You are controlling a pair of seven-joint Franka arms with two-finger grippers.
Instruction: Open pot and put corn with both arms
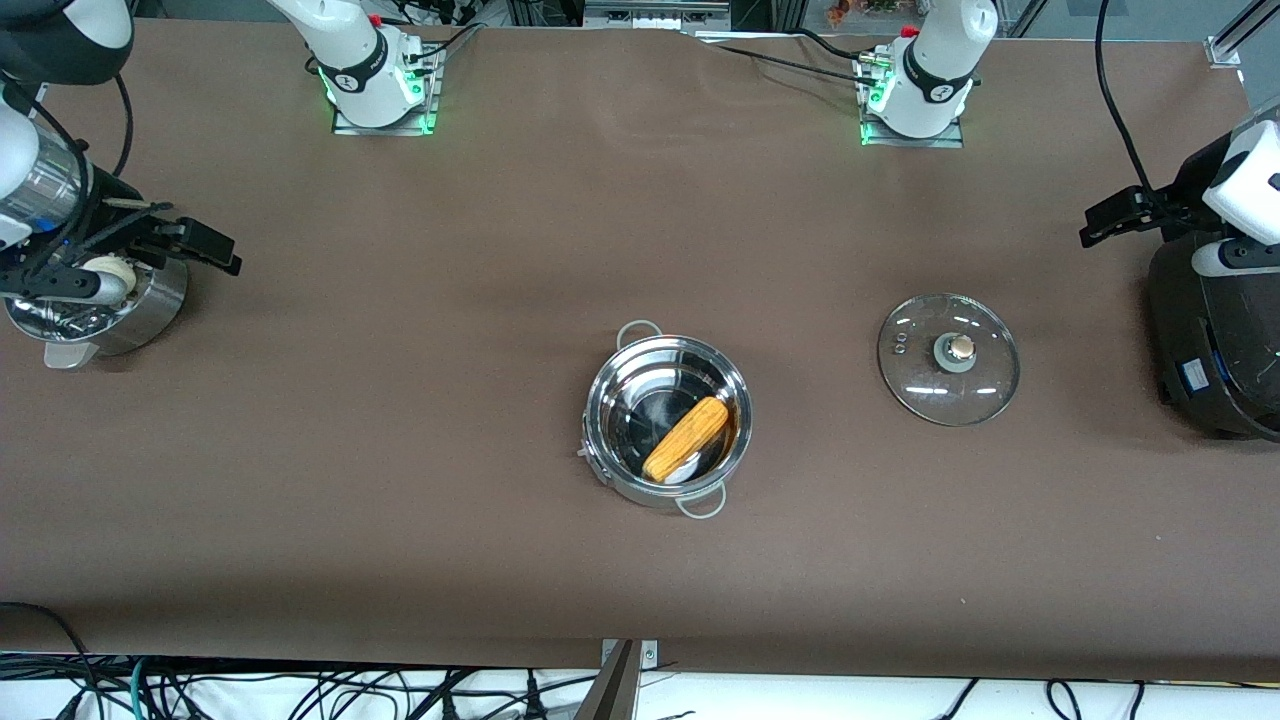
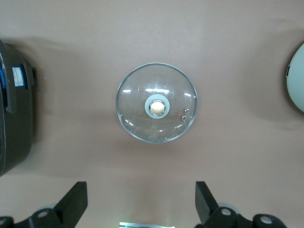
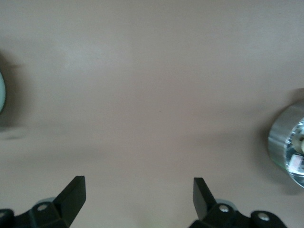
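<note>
The steel pot (image 1: pixel 610 395) stands open in the middle of the table with the yellow-orange corn (image 1: pixel 686 438) lying in it. Its glass lid (image 1: pixel 948 357) lies flat on the table beside the pot, toward the left arm's end; it also shows in the left wrist view (image 2: pixel 156 103). My left gripper (image 1: pixel 1102 222) is open and empty, up in the air beside the black cooker; in its wrist view (image 2: pixel 141 194) the lid lies ahead of its fingertips. My right gripper (image 1: pixel 205 246) is open and empty by the steamer basket, and its wrist view (image 3: pixel 139 192) shows bare table between the fingers.
A large black cooker (image 1: pixel 1215 330) stands at the left arm's end of the table and shows in the left wrist view (image 2: pixel 14 109). A perforated steel steamer basket (image 1: pixel 140 305) with a pale bun (image 1: pixel 108 272) stands at the right arm's end; its wall shows in the right wrist view (image 3: pixel 285 147).
</note>
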